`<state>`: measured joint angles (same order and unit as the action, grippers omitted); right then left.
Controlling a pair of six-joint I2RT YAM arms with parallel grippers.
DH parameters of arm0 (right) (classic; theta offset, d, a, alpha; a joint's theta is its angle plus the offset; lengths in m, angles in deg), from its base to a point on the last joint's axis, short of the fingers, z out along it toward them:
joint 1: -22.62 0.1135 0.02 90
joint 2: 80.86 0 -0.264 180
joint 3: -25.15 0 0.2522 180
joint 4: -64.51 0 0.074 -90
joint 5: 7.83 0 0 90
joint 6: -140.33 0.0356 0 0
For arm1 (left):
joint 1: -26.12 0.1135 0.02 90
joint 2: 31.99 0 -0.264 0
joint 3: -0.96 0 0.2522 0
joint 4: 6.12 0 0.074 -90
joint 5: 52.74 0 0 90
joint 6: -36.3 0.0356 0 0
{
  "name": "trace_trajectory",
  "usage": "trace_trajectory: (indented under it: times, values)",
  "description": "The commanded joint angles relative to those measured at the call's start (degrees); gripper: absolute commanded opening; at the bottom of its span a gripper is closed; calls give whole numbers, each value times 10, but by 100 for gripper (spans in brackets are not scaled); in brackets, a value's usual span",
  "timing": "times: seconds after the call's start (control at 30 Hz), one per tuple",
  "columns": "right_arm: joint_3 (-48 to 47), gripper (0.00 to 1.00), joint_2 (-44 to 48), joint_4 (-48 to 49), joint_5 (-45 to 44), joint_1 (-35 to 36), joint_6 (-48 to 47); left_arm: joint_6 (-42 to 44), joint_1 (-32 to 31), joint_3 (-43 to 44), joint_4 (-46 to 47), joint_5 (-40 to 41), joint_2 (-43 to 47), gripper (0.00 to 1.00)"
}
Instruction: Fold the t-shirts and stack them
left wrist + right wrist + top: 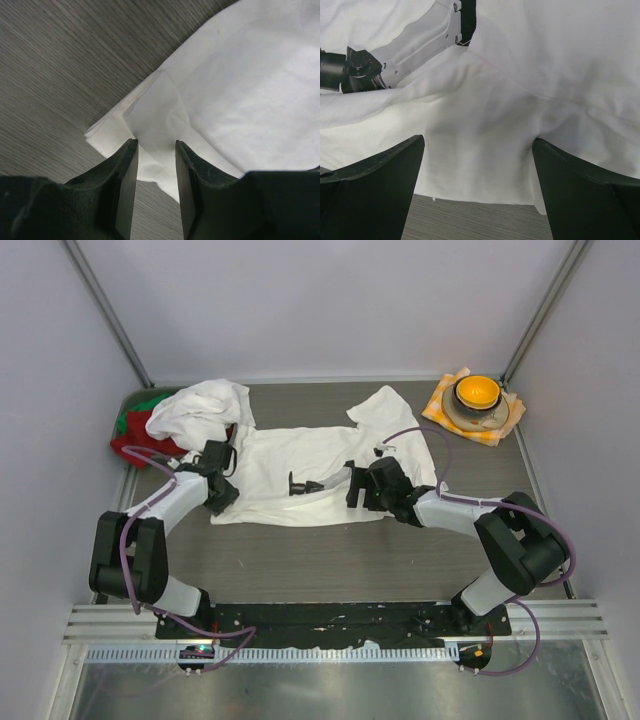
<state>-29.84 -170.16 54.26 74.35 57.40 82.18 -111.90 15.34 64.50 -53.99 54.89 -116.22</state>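
A white t-shirt [300,455] lies spread flat across the middle of the table. A second white t-shirt [195,405] lies crumpled at the back left. My left gripper [222,500] is at the spread shirt's near left corner. In the left wrist view this gripper [156,142] is narrowly open, and the shirt's folded corner [150,115] lies just ahead of and between the tips. My right gripper [347,486] sits low over the shirt's right half. In the right wrist view it [477,142] is wide open and empty over the shirt's hem [480,165].
Red and green garments [132,440] lie under the crumpled shirt at the back left. An orange-and-white checked cloth [440,405] with a bowl [478,392] on it sits at the back right. A small dark piece [303,484] shows mid-shirt. Bare table [350,560] lies in front.
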Motion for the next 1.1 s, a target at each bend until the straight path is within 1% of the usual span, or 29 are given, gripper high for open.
trace_trajectory:
  times: [0.0, 0.1, 0.2, 0.23, 0.27, 0.3, 0.33, 0.5, 0.63, 0.77, 0.9, 0.93, 0.97, 1.0, 1.03, 1.07]
  values:
    - [7, 96, -10, -3, 8, 5, 3, -6, -2, 1, 14, 18, -18, 38]
    - [7, 96, -10, -3, 6, 5, 2, -7, -2, 8, 14, 20, -22, 36]
    - [8, 96, -10, -3, 5, 5, 2, -5, -2, 15, 14, 25, -21, 27]
    - [9, 96, -11, -3, 5, 5, 2, -5, -2, 17, 12, 26, -21, 19]
    - [9, 96, -11, -3, 5, 5, 2, -3, -2, 21, 12, 29, -24, 13]
    - [9, 96, -11, -3, 5, 5, 2, -3, -2, 23, 11, 30, -26, 1]
    - [9, 96, -11, -3, 5, 6, 2, -3, -2, 25, 11, 33, -28, 0]
    - [12, 96, -7, -3, 3, 5, 1, 2, -2, 40, 11, 48, -25, 0]
    - [13, 96, -4, -3, 3, 5, 0, 11, -2, 82, -2, 69, -29, 0]
    - [16, 96, 0, -6, 3, 5, -1, 16, -1, 125, -10, 80, -52, 0]
    - [21, 96, 8, -10, 3, 5, -3, 18, 0, 176, -12, 87, -99, 0]
    - [22, 96, 10, -11, 1, 5, -4, 17, 1, 185, -15, 88, -109, 2]
    - [26, 96, 14, -13, 1, 5, -5, 17, 1, 196, -18, 89, -120, 16]
    - [27, 96, 16, -14, 2, 5, -5, 17, 1, 213, -31, 91, -130, 61]
    - [29, 96, 19, -16, 0, 5, -7, 14, 1, 218, -39, 97, -142, 82]
    - [30, 96, 29, -23, -4, 5, -7, 7, 1, 224, -47, 100, -143, 100]
